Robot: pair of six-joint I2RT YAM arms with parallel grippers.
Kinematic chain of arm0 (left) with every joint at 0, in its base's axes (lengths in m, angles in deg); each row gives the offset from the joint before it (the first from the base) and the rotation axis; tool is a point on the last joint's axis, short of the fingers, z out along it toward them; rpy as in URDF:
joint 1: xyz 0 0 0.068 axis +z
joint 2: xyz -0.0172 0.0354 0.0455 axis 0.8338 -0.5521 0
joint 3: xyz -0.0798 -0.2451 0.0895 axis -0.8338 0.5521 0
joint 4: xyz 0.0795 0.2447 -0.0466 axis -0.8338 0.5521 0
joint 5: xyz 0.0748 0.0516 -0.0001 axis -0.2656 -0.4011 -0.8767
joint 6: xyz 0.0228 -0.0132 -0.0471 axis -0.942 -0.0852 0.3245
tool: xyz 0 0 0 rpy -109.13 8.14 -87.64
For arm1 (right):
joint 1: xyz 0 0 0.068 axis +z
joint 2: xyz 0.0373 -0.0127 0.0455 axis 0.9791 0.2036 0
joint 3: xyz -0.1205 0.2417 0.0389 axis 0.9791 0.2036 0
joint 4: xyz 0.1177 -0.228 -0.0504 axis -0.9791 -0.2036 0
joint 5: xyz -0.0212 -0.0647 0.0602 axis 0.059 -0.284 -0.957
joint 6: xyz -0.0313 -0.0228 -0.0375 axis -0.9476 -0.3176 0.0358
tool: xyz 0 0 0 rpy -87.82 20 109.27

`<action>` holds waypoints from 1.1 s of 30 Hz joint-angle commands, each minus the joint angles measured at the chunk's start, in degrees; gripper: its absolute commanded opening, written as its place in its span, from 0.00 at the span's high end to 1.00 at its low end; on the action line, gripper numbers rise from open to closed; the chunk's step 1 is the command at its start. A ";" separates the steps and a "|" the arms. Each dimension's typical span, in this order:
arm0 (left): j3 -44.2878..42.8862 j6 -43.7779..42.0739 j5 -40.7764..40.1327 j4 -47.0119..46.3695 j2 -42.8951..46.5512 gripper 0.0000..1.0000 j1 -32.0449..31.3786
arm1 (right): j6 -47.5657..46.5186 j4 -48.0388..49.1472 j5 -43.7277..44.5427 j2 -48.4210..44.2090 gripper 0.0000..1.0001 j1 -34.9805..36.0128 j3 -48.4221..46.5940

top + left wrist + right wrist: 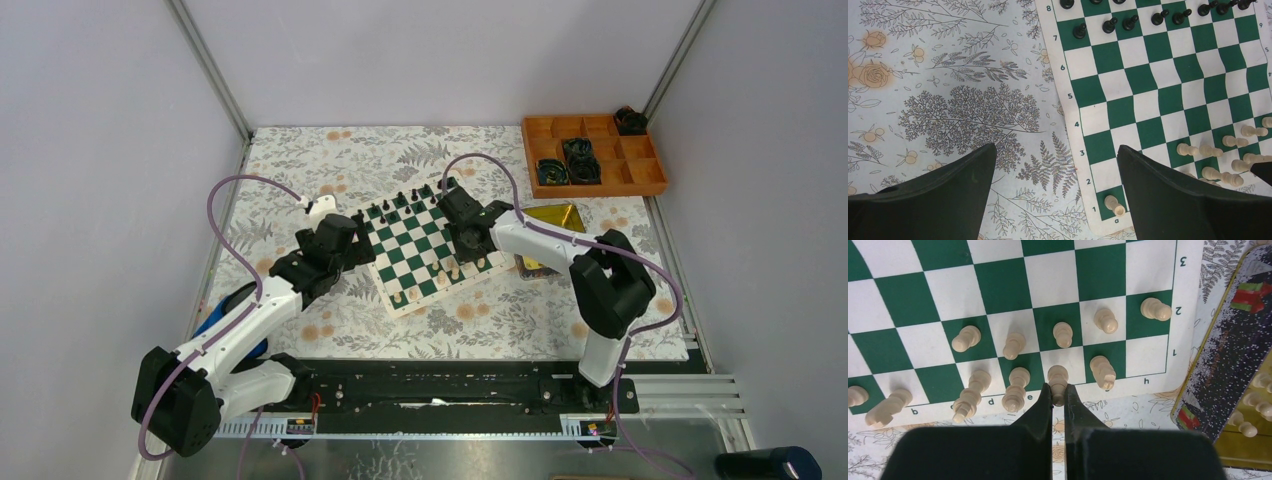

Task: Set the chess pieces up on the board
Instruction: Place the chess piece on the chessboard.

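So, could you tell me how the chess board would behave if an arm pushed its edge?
The board looks thin and floppy: its checks run wavy in the left wrist view, so it would probably buckle, not slide. It seems light, so a push might shift it and topple the slim cream pieces on it.

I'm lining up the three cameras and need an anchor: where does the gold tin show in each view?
Top external: the gold tin lies on the table just right of the board.
Left wrist: not in view.
Right wrist: at the right edge, beside the board's h-file corner.
Shared landmark: the board's rows of cream-white pieces, visible in all three views.
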 commanded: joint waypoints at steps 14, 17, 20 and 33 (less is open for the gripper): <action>0.16 -1.75 -0.24 -3.05 -0.26 0.01 -0.32 | 0.06 3.49 -0.28 1.92 1.00 0.59 1.75; 0.16 -1.92 -0.23 -3.07 -0.45 0.01 -0.29 | 0.25 3.41 -0.05 2.10 1.00 0.54 1.93; 0.11 -2.12 -0.25 -3.11 -0.47 0.01 -0.32 | 0.30 3.49 0.12 2.15 1.00 0.51 2.34; 0.03 -2.15 -0.03 -3.25 -0.92 0.01 -0.32 | -0.47 3.26 -0.89 0.59 0.68 0.46 2.21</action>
